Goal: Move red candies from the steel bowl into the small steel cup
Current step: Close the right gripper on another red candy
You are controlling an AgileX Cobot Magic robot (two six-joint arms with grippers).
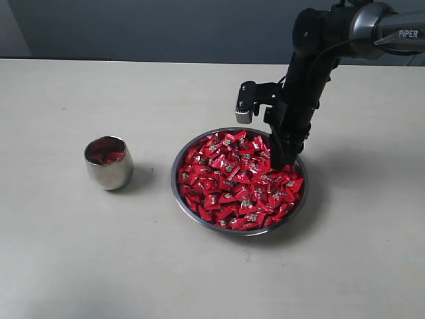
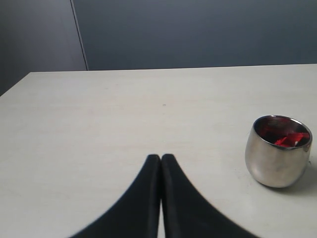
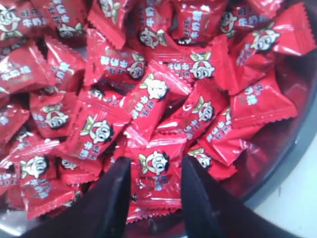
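Note:
The steel bowl (image 1: 174, 183) sits mid-table, heaped with red candies (image 1: 239, 179). My right gripper (image 1: 282, 163) reaches down into the bowl's far right side. In the right wrist view its jaws (image 3: 155, 161) stand apart, open, and one red candy (image 3: 159, 174) lies flat on the pile between the two fingers. The bowl's rim (image 3: 285, 166) runs close beside them. The small steel cup (image 1: 108, 163) stands upright left of the bowl with a few red candies (image 2: 290, 138) inside. My left gripper (image 2: 161, 157) is shut and empty, hovering over bare table beside the cup (image 2: 277, 153); it is outside the exterior view.
The pale table (image 1: 66, 252) stretches wide around the bowl and cup. A dark wall (image 2: 198, 29) rises behind the table's far edge. The right arm (image 1: 312, 73) slants down from the upper right over the bowl.

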